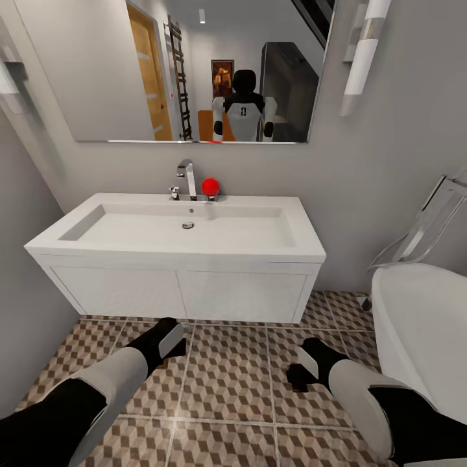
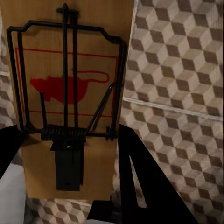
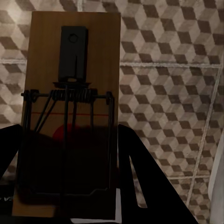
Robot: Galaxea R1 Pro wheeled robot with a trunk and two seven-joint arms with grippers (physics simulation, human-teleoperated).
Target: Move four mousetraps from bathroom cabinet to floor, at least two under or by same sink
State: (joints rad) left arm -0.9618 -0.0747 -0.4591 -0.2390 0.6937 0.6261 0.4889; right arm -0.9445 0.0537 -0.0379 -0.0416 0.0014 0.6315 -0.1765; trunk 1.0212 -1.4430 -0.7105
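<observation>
Left mousetrap (image 2: 70,107): a wooden board with a red mouse print and dark wire spring, clamped between the left gripper's (image 2: 65,186) fingers, above the bathroom floor (image 2: 177,84).
Right mousetrap (image 3: 70,107): a second board, gripped by the right gripper (image 3: 70,186), held over the same cube-patterned tiles.
Left gripper: seen in the head view (image 1: 170,338), low in front of the vanity (image 1: 181,292).
Right gripper: seen in the head view (image 1: 305,366), near the bathtub (image 1: 421,331).
Sink (image 1: 78,243): white basin, chrome tap (image 1: 187,178), red ball (image 1: 210,187) beside it.
Mirror (image 1: 97,65): the robot is reflected.
</observation>
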